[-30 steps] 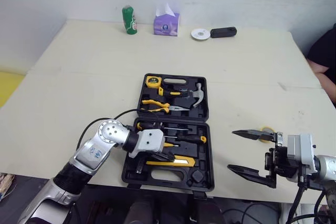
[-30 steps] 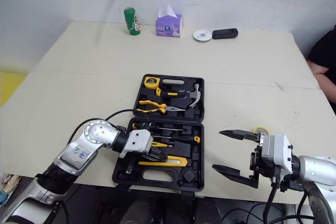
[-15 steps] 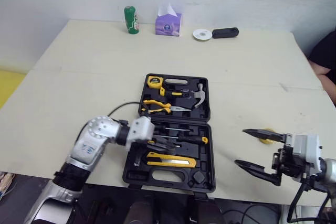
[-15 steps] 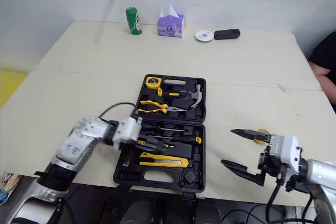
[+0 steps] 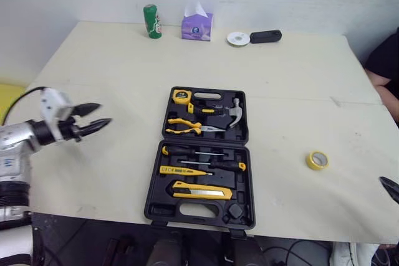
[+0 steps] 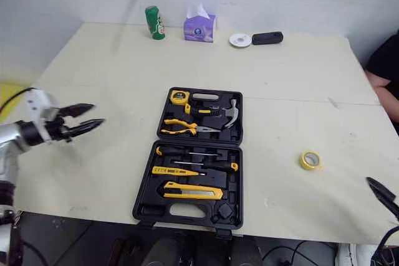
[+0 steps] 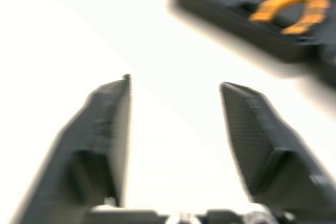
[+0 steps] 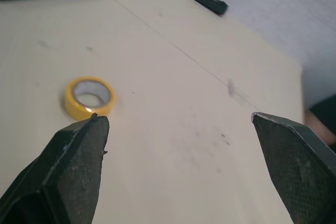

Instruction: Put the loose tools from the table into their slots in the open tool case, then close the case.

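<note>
Taking the open tool case [image 5: 199, 154] as the middle of the clock, with 12 o'clock toward the far wall, it lies flat near the front edge of the pale table [image 5: 112, 66], both halves facing up. The far half holds a yellow tape measure [image 5: 181, 96], a hammer [image 5: 233, 111] and yellow-handled pliers [image 5: 186, 125]. The near half holds screwdrivers [image 5: 212, 164] and a yellow utility knife [image 5: 201, 192], each seated in its slot.

One loose piece lies on the table: a roll of yellow tape [image 5: 317, 160], flat on its side at about 3 o'clock from the case and well apart from it.

The left claw [image 5: 103, 113] hovers over bare table at 9 o'clock, well apart from the case, its two black fingers spread and pointing toward it, with nothing between them. The right claw [image 8: 176, 116] sits low at about 4 o'clock, near the table's front right corner. Its fingers are spread very wide and hold nothing; the tape roll lies ahead of them, apart from both tips.

Along the far edge, from 11 to 1 o'clock, stand a green can [image 5: 151, 22], a purple tissue box [image 5: 197, 24], a small white disc [image 5: 237, 38] and a black oblong device [image 5: 265, 36]. A person's arm in a dark sleeve [image 5: 383, 66] shows at 2 o'clock, past the table's right side.
</note>
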`<state>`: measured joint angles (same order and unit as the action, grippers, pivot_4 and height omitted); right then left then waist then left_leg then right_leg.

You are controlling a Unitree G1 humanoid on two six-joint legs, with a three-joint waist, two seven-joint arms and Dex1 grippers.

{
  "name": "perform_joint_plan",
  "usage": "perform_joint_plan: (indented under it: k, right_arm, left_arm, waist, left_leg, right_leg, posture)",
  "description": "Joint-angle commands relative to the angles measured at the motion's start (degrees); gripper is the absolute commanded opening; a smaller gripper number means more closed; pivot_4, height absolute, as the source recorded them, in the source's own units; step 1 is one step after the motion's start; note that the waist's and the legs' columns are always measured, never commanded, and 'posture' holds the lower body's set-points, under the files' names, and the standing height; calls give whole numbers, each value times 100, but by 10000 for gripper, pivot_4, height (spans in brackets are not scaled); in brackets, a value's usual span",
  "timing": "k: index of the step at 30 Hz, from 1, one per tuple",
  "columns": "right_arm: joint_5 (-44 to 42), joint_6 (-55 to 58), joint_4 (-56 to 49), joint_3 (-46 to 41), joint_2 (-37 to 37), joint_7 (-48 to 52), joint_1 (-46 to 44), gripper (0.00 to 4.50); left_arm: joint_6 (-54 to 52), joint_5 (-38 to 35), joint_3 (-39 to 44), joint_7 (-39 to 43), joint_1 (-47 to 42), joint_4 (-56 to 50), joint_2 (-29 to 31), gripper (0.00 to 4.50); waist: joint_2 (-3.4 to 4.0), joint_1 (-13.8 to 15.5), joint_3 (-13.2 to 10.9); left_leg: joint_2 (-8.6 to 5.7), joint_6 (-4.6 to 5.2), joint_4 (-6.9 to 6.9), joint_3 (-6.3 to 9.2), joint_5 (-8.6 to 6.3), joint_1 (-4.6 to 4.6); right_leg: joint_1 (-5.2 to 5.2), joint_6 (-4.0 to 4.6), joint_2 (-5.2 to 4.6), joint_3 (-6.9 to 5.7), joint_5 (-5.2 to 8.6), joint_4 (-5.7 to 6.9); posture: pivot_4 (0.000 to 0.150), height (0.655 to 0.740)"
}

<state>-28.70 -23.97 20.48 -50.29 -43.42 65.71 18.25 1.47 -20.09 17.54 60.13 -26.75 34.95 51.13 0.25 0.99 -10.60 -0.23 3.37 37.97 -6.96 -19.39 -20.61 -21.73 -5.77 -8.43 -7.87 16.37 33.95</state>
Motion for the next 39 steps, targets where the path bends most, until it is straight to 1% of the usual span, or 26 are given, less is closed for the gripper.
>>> perform_joint_plan:
  k: [1,2,5,8,12,14,16,17,19,24,28,31,33,35,36,39]
  right_arm:
    - [-9,-263,528,-446,56,-477,169,45000]
    - [0,-311,626,-457,57,-525,219,45000]
    - [-48,-396,974,-680,163,-839,514,45000]
    - [-134,-312,1117,-851,202,-1220,683,45000]
    - [-164,-132,1089,-754,351,-1404,834,45000]
    - [-181,-44,1121,-652,475,-1397,900,45000]
    - [-166,-53,1188,-641,586,-1547,867,45000]
    - [-170,-65,1226,-650,621,-1619,837,45000]
    - [-194,-76,1269,-650,637,-1687,814,45000]
    - [-186,-310,1504,-431,594,-1629,411,45000]
    - [-389,-259,811,-171,689,-1330,223,45000]
    - [-541,-100,203,-50,846,-1291,328,45000]
    - [-572,28,-249,57,885,-1307,398,45000]
    - [-766,780,-1023,340,702,-1194,588,45000]
    - [-721,1076,-1266,472,537,-1107,698,45000]
    - [-765,1826,-1813,564,19,-958,851,45000]
  left_arm:
    - [332,-30,535,-311,260,722,193,44101]
    - [396,-15,592,-351,300,851,212,44101]
    - [685,-18,993,-607,944,1304,322,44101]
    - [848,-250,1624,-1218,1405,1670,352,44101]
    - [1126,-208,1933,-1615,1635,2119,440,44101]
    - [1173,-322,2111,-1794,1632,2220,406,44101]
    - [1113,-449,2173,-1696,1615,2163,310,44101]
    - [1090,-467,2171,-1654,1634,2124,275,44101]
    - [1072,-482,2163,-1633,1673,2071,247,44101]
    - [815,-637,2001,-1531,1756,989,-180,44101]
    - [334,-789,1667,-1334,1671,-290,-458,44101]
    - [63,-762,1417,-1383,1702,-1041,-618,44101]
    - [-383,-985,1165,-1305,1645,-1703,-789,44101]
    - [-885,-1242,615,-995,1524,-2575,-967,44101]
    - [-988,-1259,394,-911,1463,-2901,-1032,44101]
    - [-1275,-1288,-9,-930,1250,-3588,-1198,44101]
  waist:
    - [9,-26,-5]
    - [11,-38,-7]
    - [15,-99,-9]
    - [15,-118,-11]
    - [1,-120,-10]
    - [1,-118,-10]
    - [5,-96,-8]
    - [9,-93,-6]
    - [20,-98,-3]
    - [14,-123,-5]
    - [8,-123,-6]
    - [12,-119,-4]
    - [20,-114,-4]
    - [24,-103,-6]
    - [21,-95,-7]
    - [11,-91,-9]
  left_leg:
    - [0,-1,0,-1,-3,0]
    - [0,-2,-2,-1,-4,0]
    - [0,-6,-14,-3,-4,0]
    - [0,-6,-31,-11,-5,0]
    - [0,-13,-31,-14,0,2]
    - [0,-10,-37,-15,-3,7]
    - [0,-5,-56,-18,-5,11]
    - [0,-28,-63,-17,8,11]
    - [-1,-37,-75,-21,14,11]
    - [-2,-39,-84,-36,15,10]
    - [-2,-38,-73,-52,19,10]
    - [-2,-46,-78,-58,24,11]
    - [-2,-48,-85,-60,26,10]
    - [-2,-46,-84,-66,25,10]
    - [-2,-44,-80,-67,25,8]
    - [-3,-38,-63,-76,24,3]
  right_leg:
    - [0,0,-1,1,0,0]
    - [-5,0,0,1,0,0]
    - [-13,2,0,4,1,1]
    - [-24,3,-1,13,2,0]
    - [-23,2,-4,20,1,-3]
    - [-23,2,-4,24,1,-4]
    - [-28,5,-5,27,3,-5]
    - [-33,10,-5,26,5,-5]
    - [-41,14,-5,26,7,-4]
    - [-52,15,-4,33,8,1]
    - [-54,7,-4,48,3,7]
    - [-62,6,-3,56,3,17]
    - [-66,8,-1,57,4,17]
    - [-68,8,-1,59,4,19]
    - [-68,8,-2,62,4,21]
    - [-67,-3,-3,73,-2,21]
  posture:
    - [1500,7400]
    - [1500,7400]
    - [1500,7400]
    - [1500,7400]
    - [1500,7400]
    - [1500,7400]
    - [1500,7400]
    - [1500,7400]
    - [1500,7400]
    - [1500,7400]
    - [1500,7400]
    - [1500,7400]
    - [1500,7400]
    - [1500,7400]
    - [1500,7400]
    - [1500,7400]
